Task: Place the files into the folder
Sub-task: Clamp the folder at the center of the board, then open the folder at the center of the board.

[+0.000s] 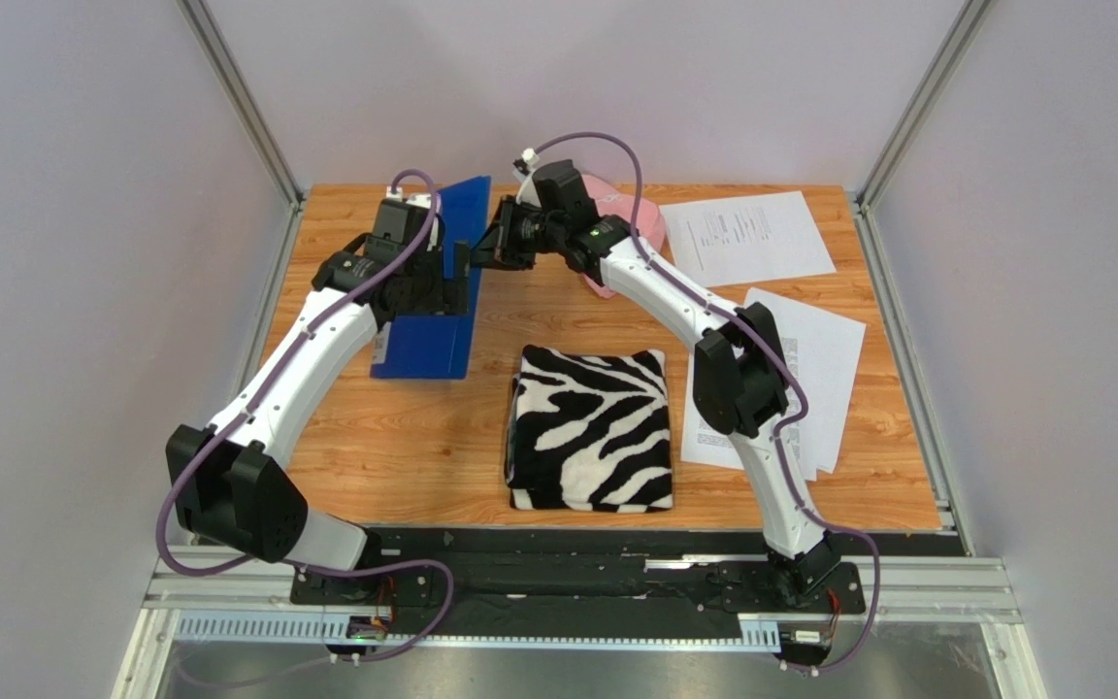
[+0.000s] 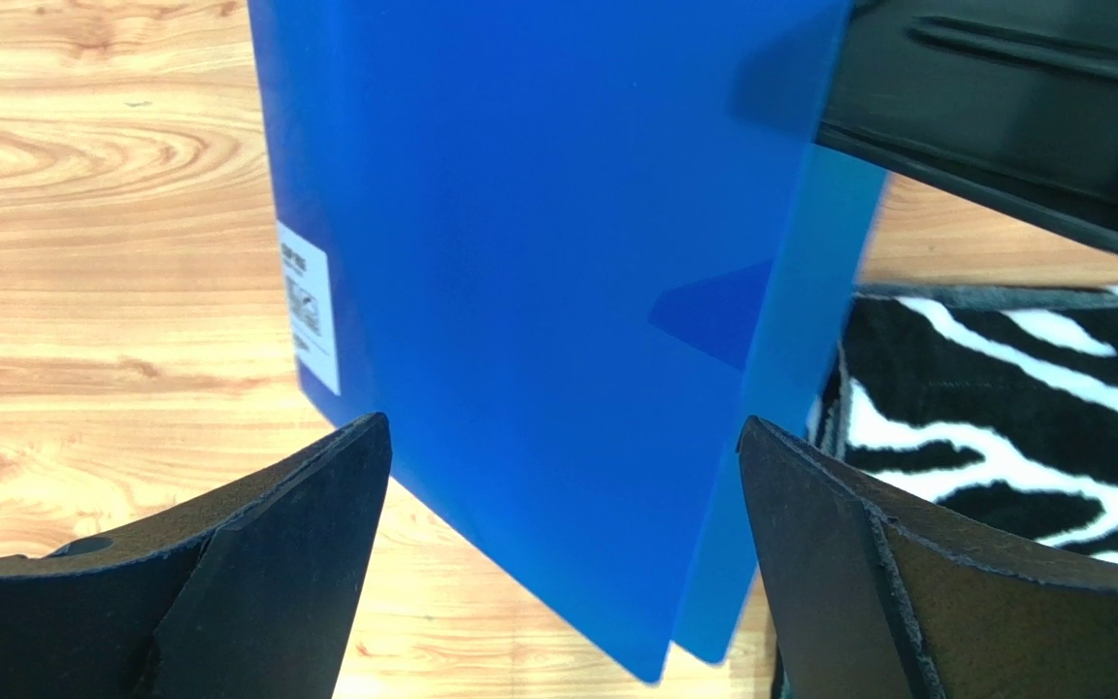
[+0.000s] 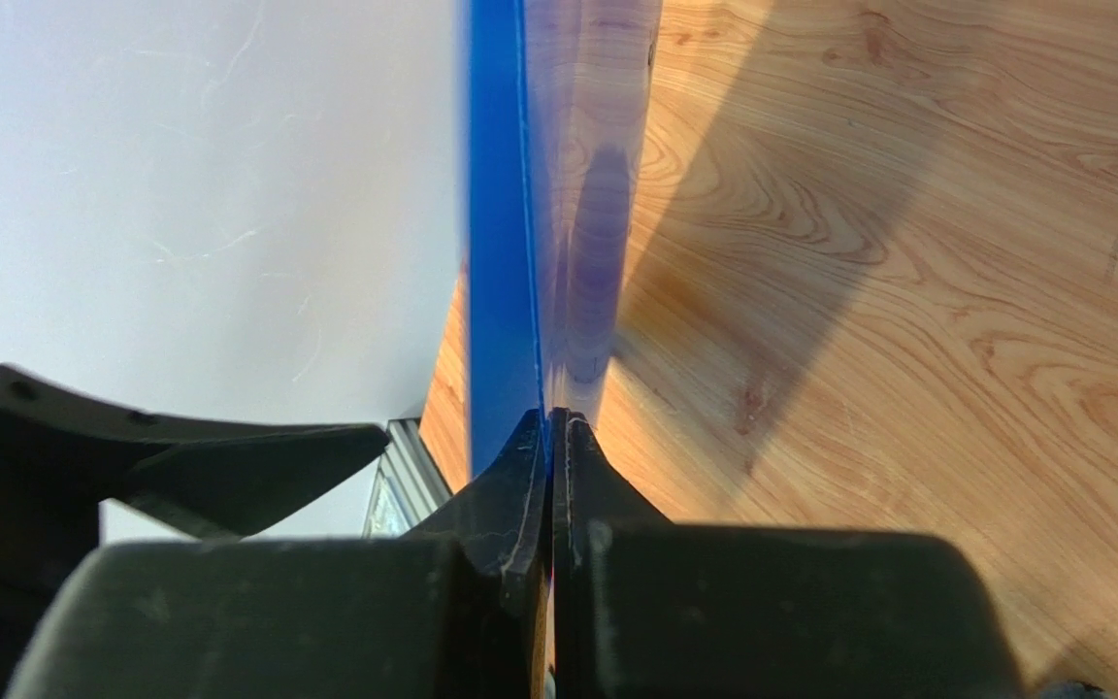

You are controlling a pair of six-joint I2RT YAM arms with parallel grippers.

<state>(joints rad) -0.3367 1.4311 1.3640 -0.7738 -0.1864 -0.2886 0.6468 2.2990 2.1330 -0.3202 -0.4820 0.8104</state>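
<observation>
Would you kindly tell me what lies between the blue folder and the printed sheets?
The folded zebra-striped cloth lies there, and the right arm crosses the gap; the top view shows this.

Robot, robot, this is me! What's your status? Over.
Left gripper open, jaws either side of folder. Right gripper shut on folder's edge, folder tipped up. Files not in yet, table's right. Zebra cloth lies between.

From above, the left arm (image 1: 303, 350) covers the middle of the folder (image 1: 427, 350), and the right arm (image 1: 737, 382) lies across the files (image 1: 830, 364), whose print is too small to read. A pink thing (image 1: 641, 219) behind that arm is mostly hidden. In the left wrist view the folder runs off the top edge and its label (image 2: 308, 306) is illegible. In the right wrist view its raised cover is blurred.
</observation>
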